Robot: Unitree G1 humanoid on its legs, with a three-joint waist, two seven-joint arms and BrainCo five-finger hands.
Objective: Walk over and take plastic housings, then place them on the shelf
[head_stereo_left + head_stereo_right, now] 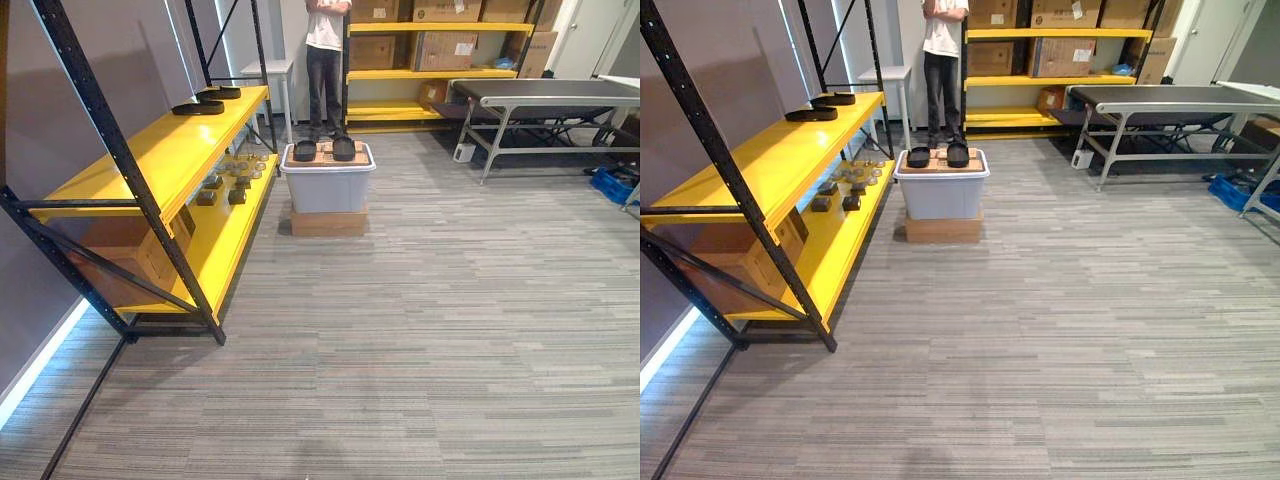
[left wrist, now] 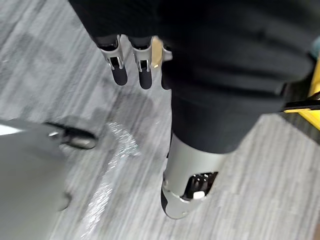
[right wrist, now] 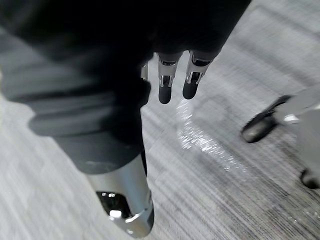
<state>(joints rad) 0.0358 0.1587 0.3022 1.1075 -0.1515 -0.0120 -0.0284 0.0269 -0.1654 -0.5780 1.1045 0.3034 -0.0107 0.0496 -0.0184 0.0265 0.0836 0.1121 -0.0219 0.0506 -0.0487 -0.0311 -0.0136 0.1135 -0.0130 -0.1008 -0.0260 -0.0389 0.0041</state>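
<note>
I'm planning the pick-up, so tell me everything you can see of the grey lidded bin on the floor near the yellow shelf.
The grey bin is a plastic-looking tub with a matching lid, shut. It stands upright on a brown box on the carpet, close beside the far end of the yellow shelf. On the lid lies a brown sheet bearing the left black housing and the right black housing side by side. A person stands behind it.
</note>
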